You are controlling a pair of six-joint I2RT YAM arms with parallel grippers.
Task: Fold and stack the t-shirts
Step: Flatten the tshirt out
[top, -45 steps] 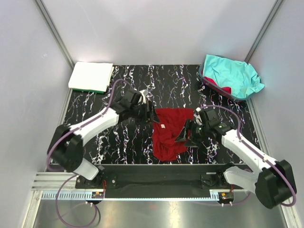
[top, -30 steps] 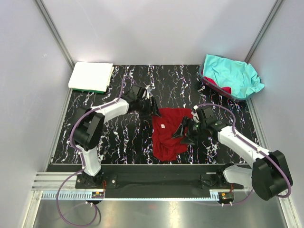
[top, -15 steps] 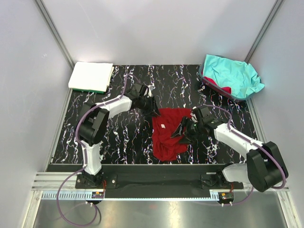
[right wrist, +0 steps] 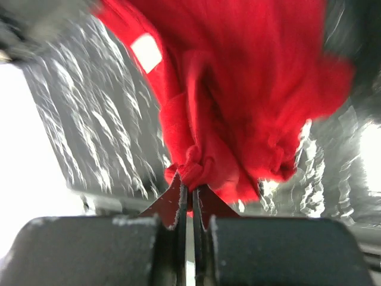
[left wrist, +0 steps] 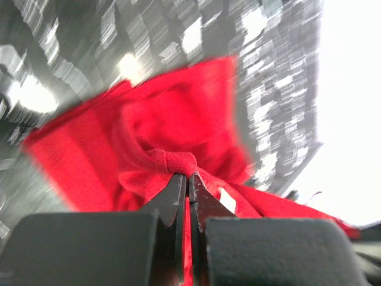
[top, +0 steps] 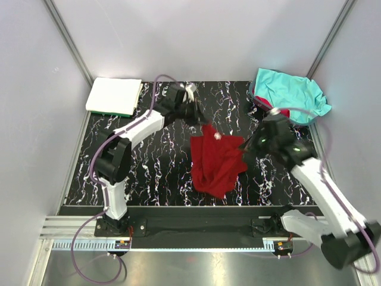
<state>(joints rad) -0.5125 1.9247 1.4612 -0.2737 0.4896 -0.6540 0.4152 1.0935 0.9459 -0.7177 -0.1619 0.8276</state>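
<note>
Pale grey walls close in a black mat veined with white marbling. Near its middle, a dark red short-sleeved cloth t-shirt hangs bunched between the two arms.

The left gripper has its jaws pressed together on the shirt's far-left corner. In the left wrist view its fingertips meet with a small roll of red fabric caught at their ends. The right gripper is likewise clamped tight on a fold at the shirt's right edge, and the right wrist view shows the cloth gathered into a lump at its tips. Both wrist views are smeared with motion.

Half a second ago the shirt lay spread flat on the mat, with both grippers low at its edges and their jaws apart. Now both arms are raised. The right one is much higher and nearer the overhead camera, and the left one has moved toward the far edge. The shirt is drawn up into a draped diamond shape. From above it cannot be told whether its lower end rests on the mat.

A crumpled turquoise t-shirt sits unchanged in the far-right corner. A white folded t-shirt lies as before on a green folded one at the far left.
</note>
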